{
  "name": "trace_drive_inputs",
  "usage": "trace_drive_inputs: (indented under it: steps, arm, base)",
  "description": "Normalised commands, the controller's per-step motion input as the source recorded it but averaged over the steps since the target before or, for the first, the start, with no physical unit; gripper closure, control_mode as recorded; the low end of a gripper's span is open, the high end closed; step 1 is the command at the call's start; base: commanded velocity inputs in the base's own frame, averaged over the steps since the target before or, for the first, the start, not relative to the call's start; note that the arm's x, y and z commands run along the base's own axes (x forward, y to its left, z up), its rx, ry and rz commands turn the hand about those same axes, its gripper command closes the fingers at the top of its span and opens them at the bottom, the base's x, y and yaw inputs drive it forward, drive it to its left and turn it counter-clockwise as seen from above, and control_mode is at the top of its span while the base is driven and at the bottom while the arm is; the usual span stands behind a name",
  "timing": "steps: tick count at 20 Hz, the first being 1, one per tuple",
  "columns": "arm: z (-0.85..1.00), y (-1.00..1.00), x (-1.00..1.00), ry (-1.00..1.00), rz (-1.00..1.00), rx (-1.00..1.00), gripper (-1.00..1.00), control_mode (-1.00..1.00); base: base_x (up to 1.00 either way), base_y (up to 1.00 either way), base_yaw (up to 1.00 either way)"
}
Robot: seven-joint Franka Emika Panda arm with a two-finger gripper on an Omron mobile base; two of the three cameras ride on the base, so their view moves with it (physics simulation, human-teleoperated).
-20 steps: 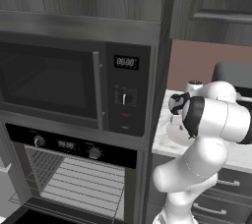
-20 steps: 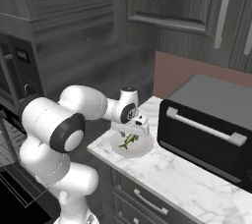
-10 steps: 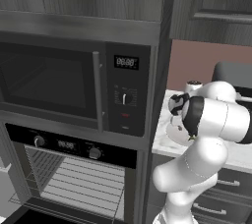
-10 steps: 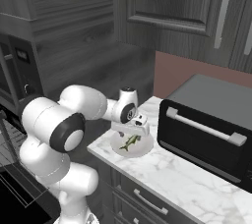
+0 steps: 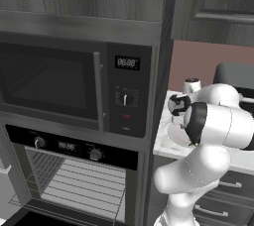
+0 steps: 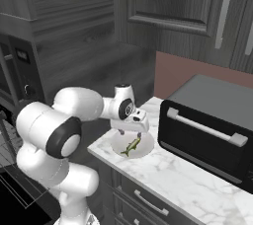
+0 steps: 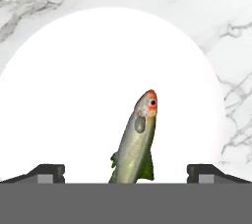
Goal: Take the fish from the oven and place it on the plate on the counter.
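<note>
Left base view: oven (image 5: 74,175) door down, wire racks showing; plate (image 5: 176,136) sits on the counter (image 5: 168,146) behind the arm. Right base view: fish (image 6: 130,145) lies flat on plate, olive-yellow. Hand view: fish head orange-tipped, gripper (image 7: 126,173) fingers spread wide either side, holding nothing.

A white marble-patterned counter (image 6: 197,184) carries a round pale plate (image 6: 120,146) near its left end and a black toaster oven (image 6: 210,137) beside it, close but apart.
</note>
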Motion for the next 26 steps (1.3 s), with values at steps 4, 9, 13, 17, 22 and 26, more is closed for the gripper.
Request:
trace_drive_inputs:
  steps: [4,9,13,17,22,26]
  arm:
    - [0.28,-0.14,-0.79,-0.20,0.00,0.12,-1.00,-1.00]
    - [0.51,-0.03,-1.00,-0.21,0.00,0.14,-1.00,-1.00]
    - [0.84,0.02,-1.00,-0.03,0.02,0.03,-1.00,-1.00]
    - [1.00,0.35,-0.97,0.00,0.09,0.00,-1.00,-1.00]
    - [0.70,0.43,-1.00,-0.02,0.09,0.00,-1.00,-1.00]
    - [0.33,0.32,-0.88,-0.06,0.08,0.00,-1.00,-1.00]
  base:
    - [0.00,0.00,0.00]
    - [0.00,0.00,0.00]
    - [0.00,0.00,0.00]
    - [0.00,0.00,0.00]
    - [0.00,0.00,0.00]
    - [0.00,0.00,0.00]
